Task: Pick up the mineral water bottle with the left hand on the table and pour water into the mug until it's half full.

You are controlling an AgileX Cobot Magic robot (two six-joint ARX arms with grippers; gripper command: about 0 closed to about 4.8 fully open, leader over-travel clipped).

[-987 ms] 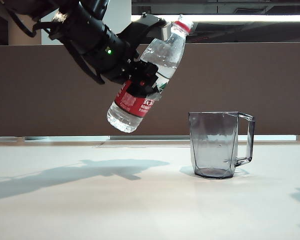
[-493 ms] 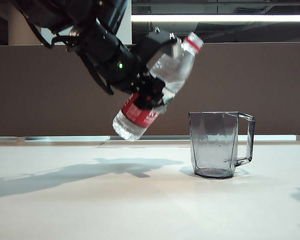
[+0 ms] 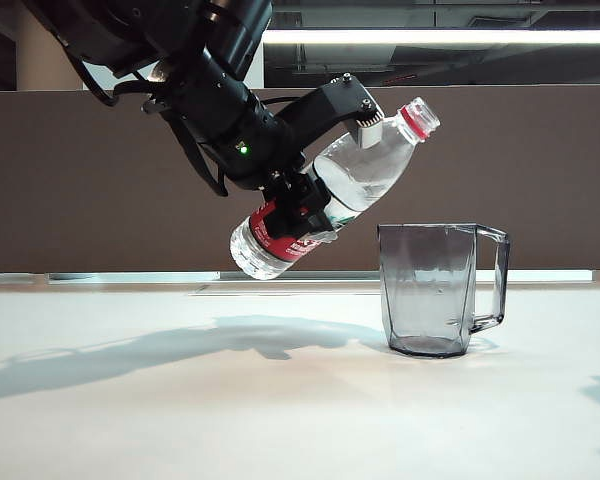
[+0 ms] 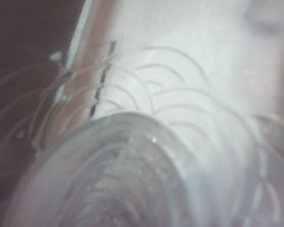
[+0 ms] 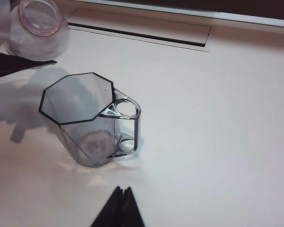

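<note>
Moved: bottle tipped further since 1 s ago, neck dropped and swung toward mug; left arm came down and to the right w/ it.
Left hand (image 3: 305, 205): clamped on mineral water bottle (image 3: 332, 192) at the red-white label, well above counter (image 3: 280, 400).
Bottle: tilted, base low-left, open mouth up-right, red neck ring well above left part of mug rim in ext view, not touching. Water inside, none leaving mouth.
Left wrist view: blurred clear ribbed plastic (image 4: 132, 179) fills frame, hand not visible there.
Mug (image 3: 435, 290): upright on counter, handle to right in ext view; looks empty.
Right hand (image 5: 119, 210): dark fingertips together, well above counter near mug, holding nothing.
Shadow: arm's, on counter left of mug.
</note>
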